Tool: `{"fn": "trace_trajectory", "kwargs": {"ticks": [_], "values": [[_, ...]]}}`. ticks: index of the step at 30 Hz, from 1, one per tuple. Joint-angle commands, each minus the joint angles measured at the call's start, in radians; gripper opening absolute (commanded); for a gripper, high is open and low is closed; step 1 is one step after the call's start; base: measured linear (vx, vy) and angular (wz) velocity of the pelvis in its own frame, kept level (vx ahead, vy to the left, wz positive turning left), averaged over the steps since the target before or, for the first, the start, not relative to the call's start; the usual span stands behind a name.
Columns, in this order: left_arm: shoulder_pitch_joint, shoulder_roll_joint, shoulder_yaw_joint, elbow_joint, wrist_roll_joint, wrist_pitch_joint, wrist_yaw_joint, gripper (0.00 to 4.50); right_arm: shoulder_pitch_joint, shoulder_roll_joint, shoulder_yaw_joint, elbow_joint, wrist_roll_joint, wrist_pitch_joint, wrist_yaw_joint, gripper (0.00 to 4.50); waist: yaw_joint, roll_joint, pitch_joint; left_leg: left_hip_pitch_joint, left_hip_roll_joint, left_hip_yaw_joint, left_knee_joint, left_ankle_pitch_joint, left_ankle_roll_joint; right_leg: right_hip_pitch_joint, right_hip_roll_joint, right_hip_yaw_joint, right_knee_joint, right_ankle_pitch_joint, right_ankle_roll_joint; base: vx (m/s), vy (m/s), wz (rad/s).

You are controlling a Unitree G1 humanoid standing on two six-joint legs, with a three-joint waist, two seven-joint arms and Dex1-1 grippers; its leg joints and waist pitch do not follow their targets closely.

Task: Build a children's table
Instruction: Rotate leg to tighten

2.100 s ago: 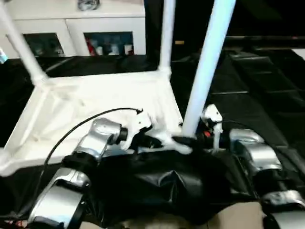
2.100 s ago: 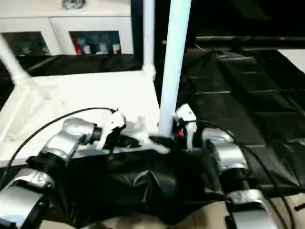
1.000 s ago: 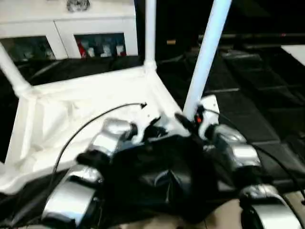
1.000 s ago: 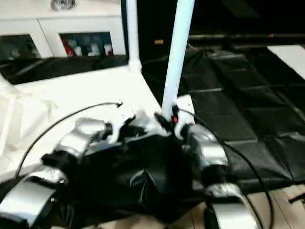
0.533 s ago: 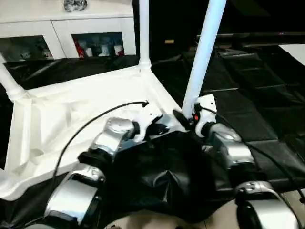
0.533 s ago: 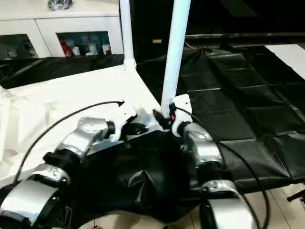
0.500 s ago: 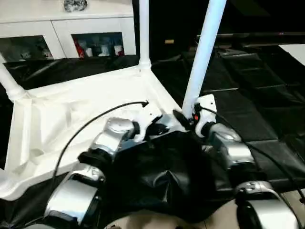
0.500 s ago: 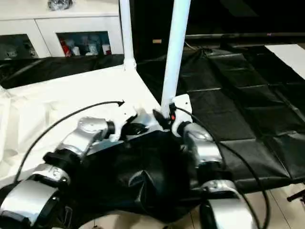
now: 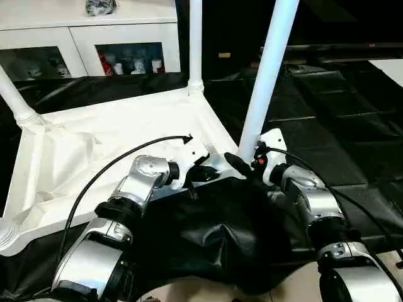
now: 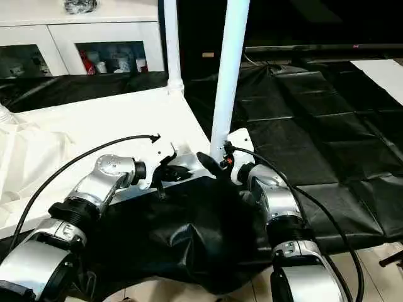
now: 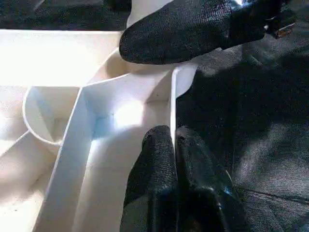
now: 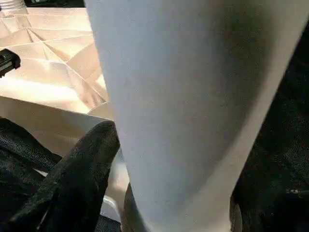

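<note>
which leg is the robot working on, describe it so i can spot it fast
Find the white tabletop lying underside up on the black sheet. At its near corner, a white tube leg stands by the right gripper. It looks thickest and closest of the legs.

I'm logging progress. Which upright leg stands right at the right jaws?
The near-corner leg, rising from the socket beside the right gripper; the other legs stand at farther corners of the tabletop.

A staged indoor room, set up like a test space with home furniture.

Black sheeting (image 9: 327,126) covers the floor, with light beige tiles (image 10: 371,264) bare at the near right. At the far left stands a white glass-door cabinet (image 9: 94,44) holding small items.
</note>
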State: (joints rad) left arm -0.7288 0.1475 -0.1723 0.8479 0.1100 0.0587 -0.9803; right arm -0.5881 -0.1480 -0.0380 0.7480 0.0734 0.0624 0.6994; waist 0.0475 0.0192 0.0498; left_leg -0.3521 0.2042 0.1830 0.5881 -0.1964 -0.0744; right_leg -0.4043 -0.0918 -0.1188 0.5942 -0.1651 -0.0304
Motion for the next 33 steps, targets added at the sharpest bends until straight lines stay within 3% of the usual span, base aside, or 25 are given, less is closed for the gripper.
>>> {"fn": "trace_trajectory", "kwargs": {"ticks": [1,33], "values": [[-0.022,-0.059,-0.014,-0.063,-0.064,-0.064,-0.019,0.00,0.006,0.062,0.108,-0.004,0.010,0.019,0.088,3.56,0.006,-0.021,-0.065,-0.004,0.027,-0.007,-0.061,-0.133,0.098,0.059,-0.067,0.058,-0.078,-0.298,-0.183,0.000,0.000,0.00],[-0.022,-0.059,-0.014,-0.063,-0.064,-0.064,-0.019,0.00,0.006,0.062,0.108,-0.004,0.010,0.019,0.088,3.56,0.006,-0.021,-0.065,-0.004,0.027,-0.007,-0.061,-0.131,0.100,0.059,-0.067,0.058,-0.077,-0.296,-0.183,0.000,0.000,0.00]]}}
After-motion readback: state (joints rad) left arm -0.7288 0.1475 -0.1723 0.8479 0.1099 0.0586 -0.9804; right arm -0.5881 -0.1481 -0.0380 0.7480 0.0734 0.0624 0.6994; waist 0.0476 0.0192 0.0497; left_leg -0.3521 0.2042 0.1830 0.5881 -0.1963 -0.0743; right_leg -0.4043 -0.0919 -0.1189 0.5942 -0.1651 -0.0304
